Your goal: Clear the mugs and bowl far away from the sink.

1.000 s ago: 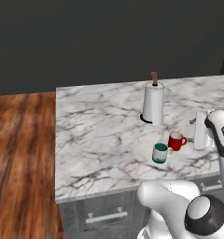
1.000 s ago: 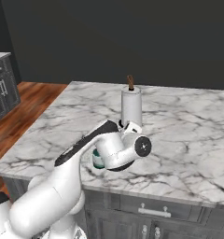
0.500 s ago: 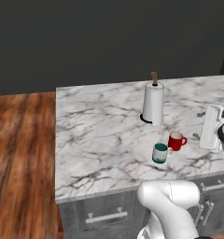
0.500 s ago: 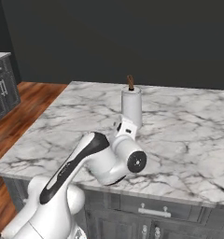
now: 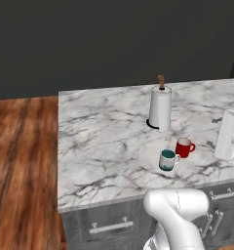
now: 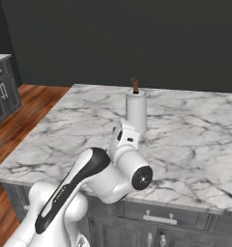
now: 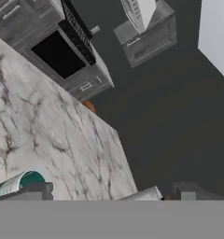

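Two mugs stand close together near the marble counter's front edge: the red mug [image 5: 185, 147] and, just left of it and nearer the front, the pale grey mug with a teal inside [image 5: 166, 159]. My white hand [image 5: 229, 134] hangs at the right edge of the left base view, to the right of the red mug and apart from it. In the hand view my gripper [image 7: 113, 193] is open with nothing between its fingers, and the teal mug's rim [image 7: 20, 183] shows beside one fingertip [image 7: 39, 191]. The bowl and the sink are out of view.
An upright paper towel roll [image 5: 160, 108] on a brown-topped holder stands behind the mugs. The counter [image 5: 104, 146] ends at the left over a wooden floor [image 5: 21, 166]. My bent arm [image 6: 113, 176] blocks the mugs in the right base view. Dark cabinets [image 7: 62, 51] lie beyond the counter.
The arm's elbow has sunk lower in the right base view and the hand has turned at the right of the left base view. Both mugs have stayed put, and the gripper has stayed open.
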